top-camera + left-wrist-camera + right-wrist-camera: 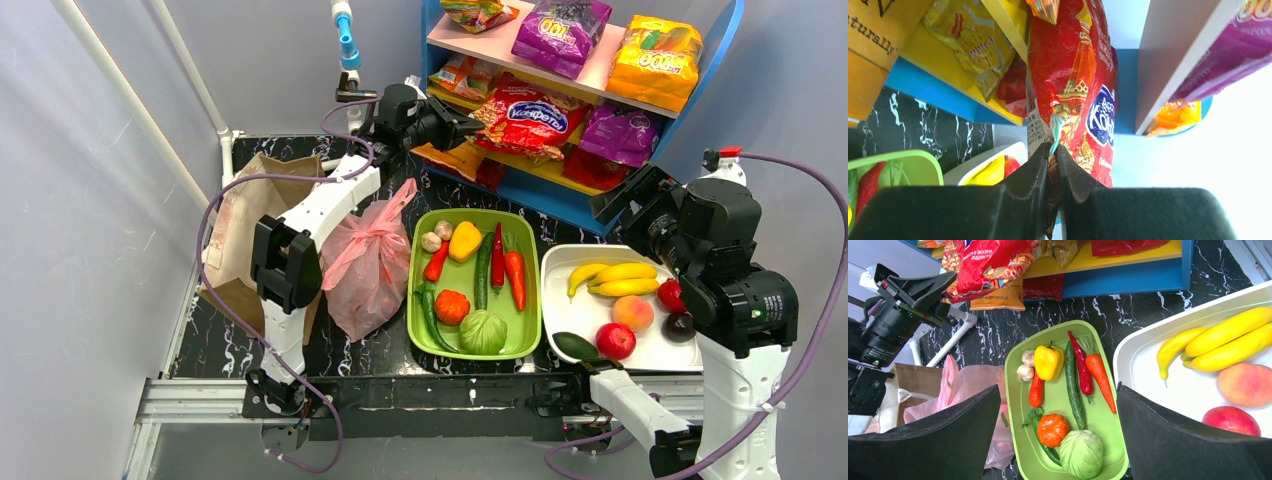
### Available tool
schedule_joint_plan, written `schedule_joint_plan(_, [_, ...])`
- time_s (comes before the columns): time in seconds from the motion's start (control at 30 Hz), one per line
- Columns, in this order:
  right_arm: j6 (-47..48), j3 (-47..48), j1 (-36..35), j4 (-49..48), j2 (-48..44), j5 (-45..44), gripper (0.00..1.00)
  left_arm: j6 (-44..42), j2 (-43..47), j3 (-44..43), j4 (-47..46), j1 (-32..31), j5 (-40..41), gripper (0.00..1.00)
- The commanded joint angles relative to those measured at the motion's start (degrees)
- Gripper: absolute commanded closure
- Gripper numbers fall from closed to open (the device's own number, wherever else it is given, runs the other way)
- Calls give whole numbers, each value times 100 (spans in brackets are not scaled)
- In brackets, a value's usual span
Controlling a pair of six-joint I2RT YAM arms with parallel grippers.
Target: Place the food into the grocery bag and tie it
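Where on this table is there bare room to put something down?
Bare marble lies between the blue shelf and the green tray, and along the near edge in front of the pink bag. Both trays are crowded, and the white tray sits close beside the green one.

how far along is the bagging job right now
Done: nothing sure; the pink bag lies beside the green tray, contents unclear. In hand: the left gripper has its jaws shut on a red snack packet at the shelf; the right gripper hangs open. Left: bagging that packet, the vegetables and the fruit on the white tray, then tying.
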State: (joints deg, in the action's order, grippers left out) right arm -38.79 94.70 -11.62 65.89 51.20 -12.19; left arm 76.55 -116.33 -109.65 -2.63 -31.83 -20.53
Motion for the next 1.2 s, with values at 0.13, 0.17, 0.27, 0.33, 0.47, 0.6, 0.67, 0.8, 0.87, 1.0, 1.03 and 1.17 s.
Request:
schedule_joint_plan(0.13, [-21, -61, 28, -279, -40, 80, 8, -227, 1147, 418, 66, 133, -987, 100])
schedule_joint_plan(0.17, [-17, -65, 26, -278, -39, 94, 8, -293, 1239, 476, 159, 146, -1030, 100])
schedule_joint_plan(0.27, [-29, -50, 25, -274, -42, 107, 8, -533, 1566, 578, 517, 212, -1334, 100])
schedule_joint_plan(0.33, [-15, -52, 28, -274, -61, 90, 8, -767, 1794, 572, 828, 250, -1556, 100])
schedule_joint_plan(0.47, [-9, -114, 26, -305, -66, 105, 8, -1477, 2307, 329, 1747, 366, -1828, 100])
schedule_joint_plan(0.6, [-29, -309, 28, -428, -135, 185, 8, -2492, 2690, -447, 3041, 555, -1868, 100])
schedule_joint_plan(0.67, [-33, -456, 27, -504, -164, 243, 8, -3018, 2805, -906, 3686, 695, -1835, 100])
schedule_joint_plan(0.8, [-46, -621, 26, -644, -133, 430, 9, -3472, 3051, -1548, 4451, 1211, -1796, 100])
schedule_joint_plan(0.87, [-46, -672, 27, -699, -101, 522, 9, -3634, 3190, -1742, 4599, 1490, -1805, 100])
schedule_joint_plan(1.0, [-37, -827, 27, -849, -59, 679, 10, -3976, 3420, -2097, 4790, 1909, -1792, 100])
schedule_joint_plan(1.03, [-33, -851, 27, -876, -44, 718, 10, -4040, 3465, -2172, 4857, 1998, -1769, 100])
schedule_joint_plan(1.17, [-11, -896, 28, -956, 32, 861, 10, -4385, 3706, -2285, 4941, 2198, -1502, 100])
